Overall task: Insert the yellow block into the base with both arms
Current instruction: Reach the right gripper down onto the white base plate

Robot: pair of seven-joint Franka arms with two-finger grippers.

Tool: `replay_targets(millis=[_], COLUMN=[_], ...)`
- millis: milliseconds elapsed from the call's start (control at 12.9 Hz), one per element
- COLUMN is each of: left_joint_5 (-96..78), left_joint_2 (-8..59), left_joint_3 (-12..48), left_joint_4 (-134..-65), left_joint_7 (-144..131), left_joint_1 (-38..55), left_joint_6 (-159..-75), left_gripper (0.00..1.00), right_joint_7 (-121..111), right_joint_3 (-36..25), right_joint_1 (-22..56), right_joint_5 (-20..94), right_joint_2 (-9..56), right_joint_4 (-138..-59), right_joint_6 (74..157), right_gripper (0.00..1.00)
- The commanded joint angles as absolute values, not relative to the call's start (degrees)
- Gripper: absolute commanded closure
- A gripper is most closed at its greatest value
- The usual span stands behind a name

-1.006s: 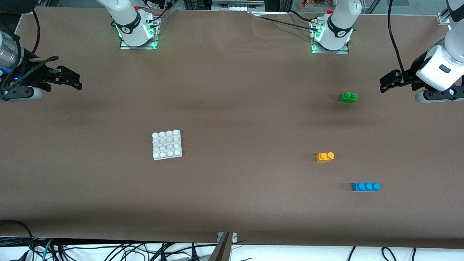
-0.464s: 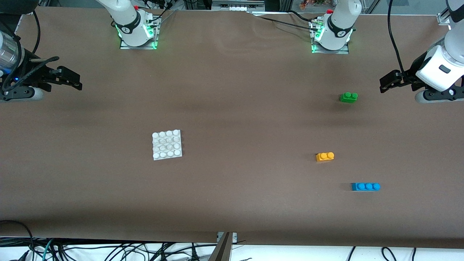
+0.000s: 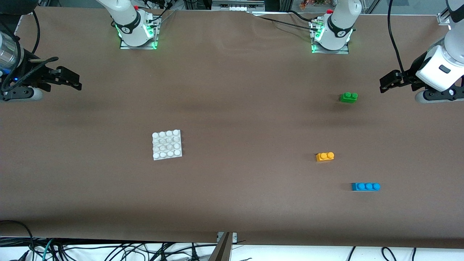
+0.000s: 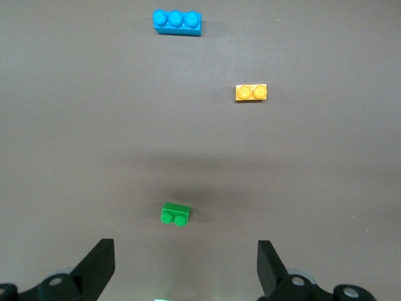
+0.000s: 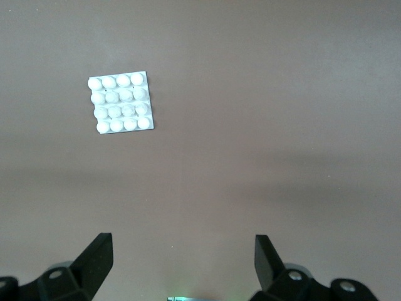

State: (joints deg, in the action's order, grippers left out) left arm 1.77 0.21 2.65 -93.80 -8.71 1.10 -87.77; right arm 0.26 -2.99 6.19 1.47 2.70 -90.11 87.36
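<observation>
The yellow block (image 3: 325,156) (image 4: 251,92), a small two-stud brick, lies on the brown table toward the left arm's end. The white studded base (image 3: 166,145) (image 5: 120,101) lies flat toward the right arm's end. My left gripper (image 3: 384,84) (image 4: 185,258) hangs high at the left arm's end of the table, open and holding nothing, over bare table beside the green brick. My right gripper (image 3: 75,82) (image 5: 183,254) hangs high at the right arm's end, open and holding nothing, well away from the base.
A green two-stud brick (image 3: 348,97) (image 4: 175,214) lies farther from the front camera than the yellow block. A blue three-stud brick (image 3: 365,186) (image 4: 177,22) lies nearer. Cables (image 3: 108,250) run below the table's front edge.
</observation>
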Motion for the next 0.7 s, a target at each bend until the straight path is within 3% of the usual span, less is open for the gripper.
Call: replay_targets(millis=[0,310,619], left_joint_5=[0.44,0.44,0.44], left_joint_2=[0.97,0.97,0.97], left_joint_3=[2.46,2.46,2.46], left_joint_4=[-91.84,-91.85,-91.85], left_joint_7=[-7.56,-7.47,-7.47], left_joint_1=[1.05,1.05,1.05], left_joint_6=[-86.48,-86.48,-86.48], left_gripper=[0.0,0.0,0.0], right_joint_7=[-0.26,0.43,6.13], right_joint_3=[-2.02,-1.5,-1.49], right_joint_1=[5.27,5.71,9.74], right_joint_5=[1.58,1.85,4.48], right_joint_2=[2.46,3.59,8.69], right_joint_4=[-90.09,-90.35,-93.15], right_joint_6=[87.19,88.06,94.9], right_gripper=[0.0,0.0,0.0])
